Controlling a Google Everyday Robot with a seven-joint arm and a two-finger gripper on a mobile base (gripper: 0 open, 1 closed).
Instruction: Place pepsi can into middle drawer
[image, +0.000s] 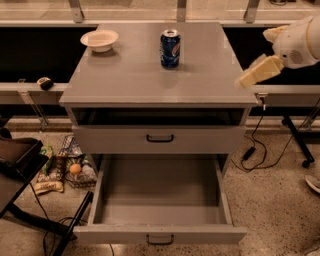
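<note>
The pepsi can (170, 48) stands upright on the grey cabinet top (150, 80), at the back middle. The middle drawer (160, 234) is pulled wide open below; its grey inside holds nothing. The handled drawer above it (160, 138) is shut. My gripper (259, 71) is cream-coloured and hangs from the white arm (297, 44) at the cabinet's right edge, above the top's right front corner. It is well to the right of the can and holds nothing that I can see.
A white bowl (100, 40) sits at the top's back left. A wire basket of clutter (67, 167) and a black stand (20, 165) are on the floor at left. Cables (252, 150) and a chair leg (297, 142) lie at right.
</note>
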